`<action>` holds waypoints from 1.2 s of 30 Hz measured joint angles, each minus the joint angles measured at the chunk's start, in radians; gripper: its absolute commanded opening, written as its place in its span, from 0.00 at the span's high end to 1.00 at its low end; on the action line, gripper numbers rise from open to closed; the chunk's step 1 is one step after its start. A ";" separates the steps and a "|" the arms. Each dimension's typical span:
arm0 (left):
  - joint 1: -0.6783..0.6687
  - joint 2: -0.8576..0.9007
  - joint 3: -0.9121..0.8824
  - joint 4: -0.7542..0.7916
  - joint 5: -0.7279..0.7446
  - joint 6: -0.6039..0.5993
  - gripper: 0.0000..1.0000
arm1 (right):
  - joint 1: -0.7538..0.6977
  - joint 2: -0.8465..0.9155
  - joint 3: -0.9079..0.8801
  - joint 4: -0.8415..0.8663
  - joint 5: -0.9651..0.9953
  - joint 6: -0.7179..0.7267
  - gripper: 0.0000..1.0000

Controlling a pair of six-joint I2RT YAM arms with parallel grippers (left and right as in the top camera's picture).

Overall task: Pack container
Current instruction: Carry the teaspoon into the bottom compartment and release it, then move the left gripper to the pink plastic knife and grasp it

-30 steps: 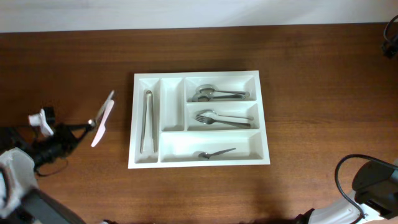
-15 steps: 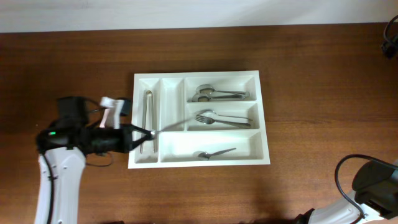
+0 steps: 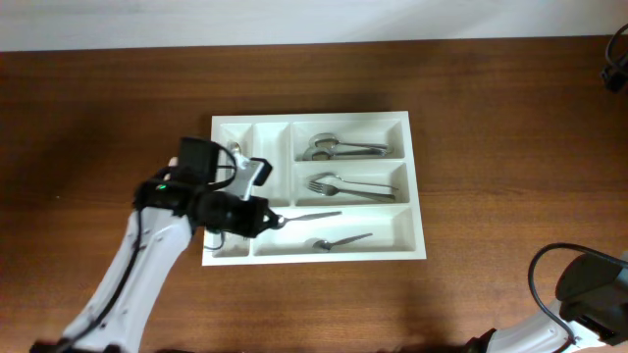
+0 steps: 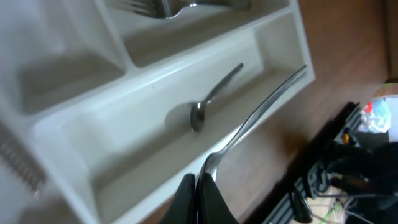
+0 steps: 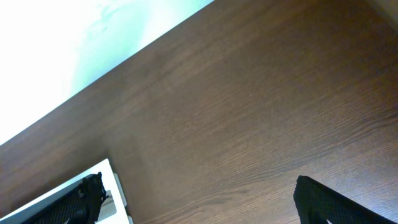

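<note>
Smack in the middle of the brown wooden table [image 3: 510, 118] sits the one container [image 3: 275, 147]. It's a big white cutlery tray with five compartments: two long narrow ones on its left side, two short wide ones, and one long wide one along the near edge.

Two arms in the overhead shot. The left one [image 3: 147, 255] reaches in over the tray's left side, and only a bit of the right one [image 3: 589, 294] shows at the bottom right corner, well away from the tray.

Cutlery count, as best I can tell:
- far short compartment: what looks like two spoons [image 3: 339, 148] stacked together
- other short compartment: a couple of forks [image 3: 348, 185], overlapping so I can't get an exact number
- long wide compartment: one small spoon [image 3: 341, 240] lying flat on its floor
- a ridged metal piece, probably tongs [image 4: 22, 165], at the edge of the left wrist view

Left gripper [image 3: 267, 222] has its fingers pinched tight on the head end of one more silver utensil [image 3: 309, 215]. Its handle points away over the long wide compartment, above the small spoon. Fork or spoon, I can't tell, since the fingers cover the head.

Right gripper [image 5: 205, 196] has its fingers spread wide apart over bare table, with nothing between them.
</note>
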 measured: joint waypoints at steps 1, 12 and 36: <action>-0.012 0.024 0.000 0.015 -0.005 -0.005 0.98 | 0.000 0.000 0.000 0.000 0.000 0.000 0.01; -0.045 0.197 0.000 0.092 -0.029 -0.060 0.62 | 0.000 0.000 0.000 0.000 0.000 -0.001 0.01; 0.433 0.179 0.502 -0.422 -0.610 0.045 0.45 | 0.000 0.000 0.000 0.000 0.000 0.002 0.01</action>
